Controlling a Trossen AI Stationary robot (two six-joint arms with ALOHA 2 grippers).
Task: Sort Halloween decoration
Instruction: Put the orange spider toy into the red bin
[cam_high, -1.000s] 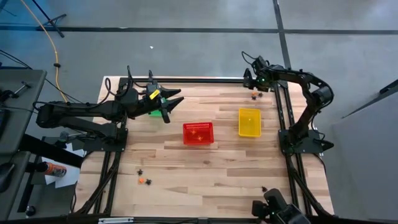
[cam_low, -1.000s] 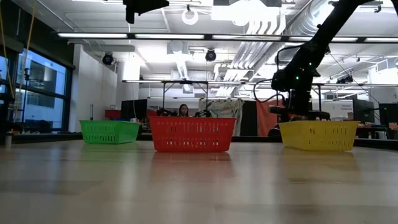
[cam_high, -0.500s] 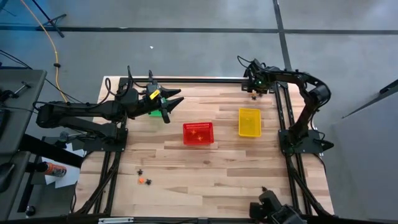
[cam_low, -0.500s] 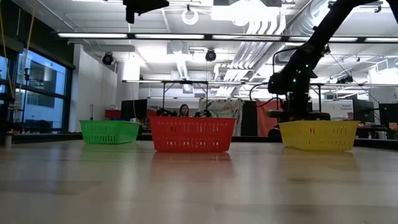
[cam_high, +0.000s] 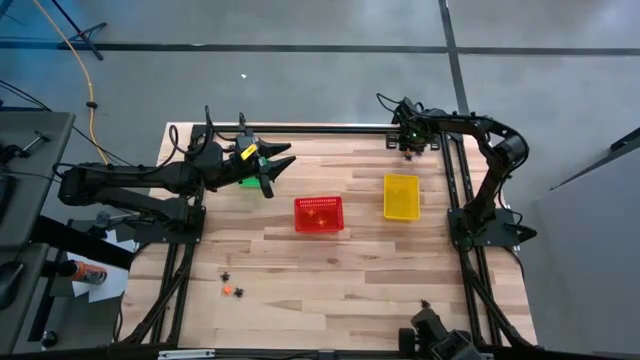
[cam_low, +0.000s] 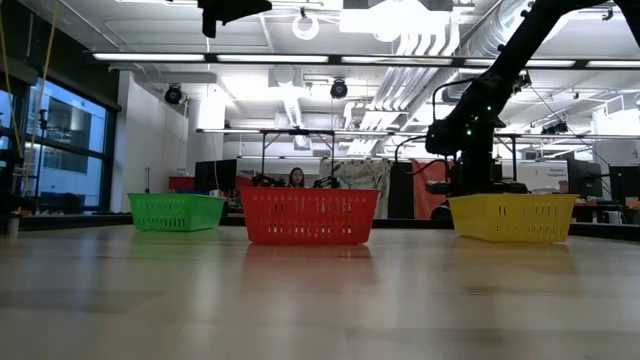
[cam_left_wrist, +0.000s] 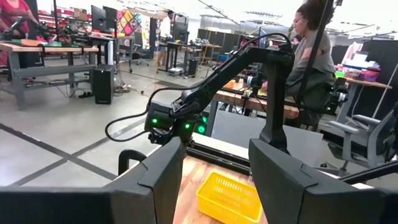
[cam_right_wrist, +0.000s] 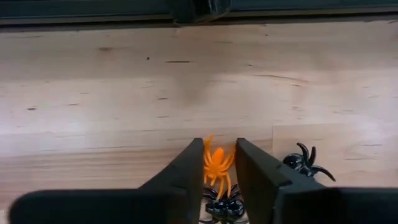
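My right gripper (cam_right_wrist: 219, 167) points down at the table's far right corner (cam_high: 408, 149), its fingers closing in on an orange spider trinket (cam_right_wrist: 216, 159). One black spider (cam_right_wrist: 222, 205) lies right beside it, partly under the fingers, and another (cam_right_wrist: 305, 163) lies a little off to one side. My left gripper (cam_high: 279, 168) hangs open and level above the green basket (cam_high: 247, 181), holding nothing. The red basket (cam_high: 318, 214) and yellow basket (cam_high: 401, 196) stand mid-table. My right gripper is closing its two fingers around the orange spider's body and legs (cam_right_wrist: 212, 168). The fingers come from above, pointing steeply down. The spider seems to lie on the wooden tabletop; I cannot tell whether it is lifted.
More trinkets lie near the front left (cam_high: 231, 290) and front right (cam_high: 425, 303) of the table. A dark frame rail (cam_right_wrist: 186, 9) runs along the far edge just beyond my right gripper. A person (cam_left_wrist: 311, 43) sits behind the table.
My right gripper has sunk a little and stayed over the trinkets in the far right corner. My left arm has kept still.
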